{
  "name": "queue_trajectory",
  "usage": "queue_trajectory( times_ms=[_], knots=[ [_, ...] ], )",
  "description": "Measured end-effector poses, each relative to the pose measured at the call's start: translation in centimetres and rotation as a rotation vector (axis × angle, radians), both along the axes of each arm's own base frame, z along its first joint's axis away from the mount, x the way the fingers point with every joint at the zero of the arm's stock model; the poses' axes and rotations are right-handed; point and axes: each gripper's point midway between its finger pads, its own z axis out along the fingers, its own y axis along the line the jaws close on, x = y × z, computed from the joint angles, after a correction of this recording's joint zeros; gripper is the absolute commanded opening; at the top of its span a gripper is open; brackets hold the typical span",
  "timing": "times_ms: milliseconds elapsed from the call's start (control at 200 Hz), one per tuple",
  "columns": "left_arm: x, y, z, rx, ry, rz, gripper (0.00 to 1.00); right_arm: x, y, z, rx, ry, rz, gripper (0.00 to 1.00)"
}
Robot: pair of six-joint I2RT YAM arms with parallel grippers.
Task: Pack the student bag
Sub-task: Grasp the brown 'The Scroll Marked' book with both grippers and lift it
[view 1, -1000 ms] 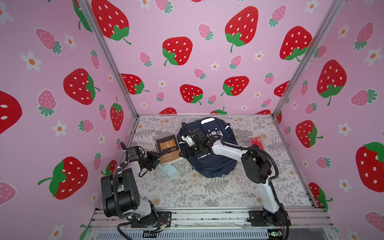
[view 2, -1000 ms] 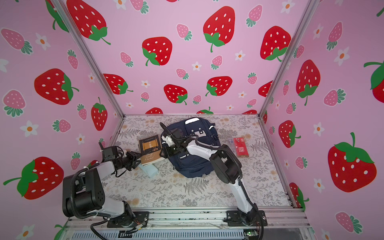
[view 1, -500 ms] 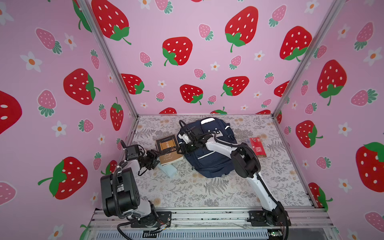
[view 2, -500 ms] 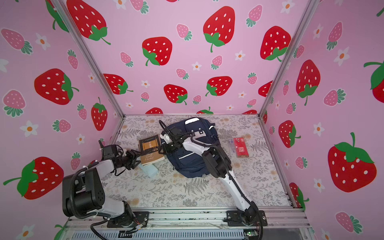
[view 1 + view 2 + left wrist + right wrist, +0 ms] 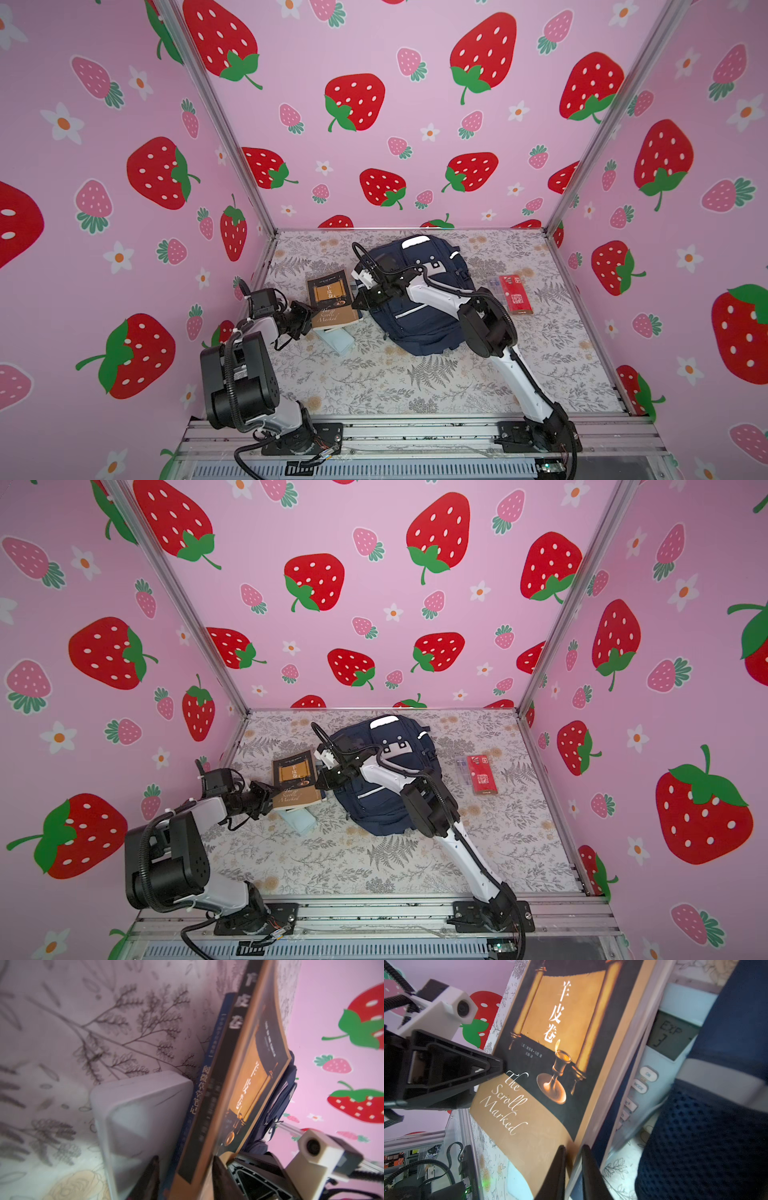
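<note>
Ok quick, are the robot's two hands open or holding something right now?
Left gripper: jaws closing on the book stack, at its edge.
Right gripper: jaws shut on the brown book, the top one of that stack.

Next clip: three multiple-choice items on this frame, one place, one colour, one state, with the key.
1. Where is the red packet?
A) against the back wall
B) on the table, right of the student bag in both top views
C) inside the bag

2. What colour is the calculator?
A) black
B) red
C) pale blue

3. What is the right claw doing?
A) pinching the top book's edge
B) hanging open above the bag
C) holding the packet

Key: 1 B, it lies flat on the floral table; 2 C, pale blue shows below the book; 3 A, its fingers flank the cover's edge.
</note>
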Motion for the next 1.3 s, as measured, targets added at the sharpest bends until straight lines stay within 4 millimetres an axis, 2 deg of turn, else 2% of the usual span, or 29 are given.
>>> queue_trajectory(
  times_ms=[60,195,245,255,310,385,460,555,660,755,845,920,995,1085,1141,1216,1301],
  knots=[
    [0.1,-0.2,0.7,0.000,-0.027,-0.014,0.17,0.1,0.0,0.0,-0.001,-0.002,-0.004,0.18],
    [0.2,-0.5,2.2,0.012,-0.074,-0.030,0.07,0.1,0.2,0.3,0.003,-0.007,-0.008,0.18],
    [0.1,-0.5,2.4,0.014,-0.075,-0.028,0.07,-0.1,0.3,0.2,-0.002,-0.007,-0.007,0.20],
    [0.1,-0.5,2.4,0.014,-0.074,-0.028,0.03,-0.1,0.3,0.1,-0.004,-0.007,-0.008,0.20],
    [0.0,-0.5,2.7,0.015,-0.075,-0.025,0.00,-0.3,0.3,0.0,-0.013,-0.011,-0.008,0.29],
    [-0.1,-0.6,3.3,0.018,-0.089,-0.024,0.00,-0.6,0.1,0.2,-0.034,-0.027,-0.013,0.47],
    [-0.3,-0.7,4.3,0.021,-0.106,-0.022,0.00,-0.7,-0.4,1.3,-0.054,-0.059,-0.028,0.57],
    [-0.2,-1.2,6.5,0.040,-0.136,-0.038,0.00,-0.9,-1.7,4.5,-0.054,-0.114,-0.050,0.63],
    [0.4,-2.6,10.3,0.117,-0.191,-0.109,0.00,-1.1,-3.6,10.2,0.011,-0.175,-0.089,0.69],
    [0.8,-5.5,14.9,0.230,-0.269,-0.230,0.00,-1.0,-5.7,15.2,0.114,-0.220,-0.133,0.73],
    [0.5,-8.4,18.5,0.324,-0.346,-0.341,0.00,-1.2,-7.6,17.8,0.206,-0.235,-0.167,0.77],
    [-0.2,-10.7,20.9,0.372,-0.410,-0.423,0.00,-1.5,-9.0,17.8,0.257,-0.222,-0.184,0.80],
    [-1.4,-12.8,22.5,0.378,-0.465,-0.496,0.00,-2.5,-10.3,16.4,0.284,-0.182,-0.192,0.83],
    [-2.7,-14.2,23.2,0.376,-0.498,-0.553,0.00,-4.1,-11.5,14.4,0.299,-0.141,-0.181,0.90],
    [-3.4,-14.7,23.3,0.367,-0.503,-0.581,0.00,-4.9,-12.1,13.8,0.315,-0.121,-0.179,0.91],
    [-4.2,-15.3,23.6,0.339,-0.513,-0.612,0.00,-5.5,-12.5,14.1,0.355,-0.110,-0.180,0.92],
    [-5.0,-15.8,24.6,0.307,-0.545,-0.632,0.00,-5.8,-12.8,15.7,0.439,-0.106,-0.181,0.92]
  ],
)
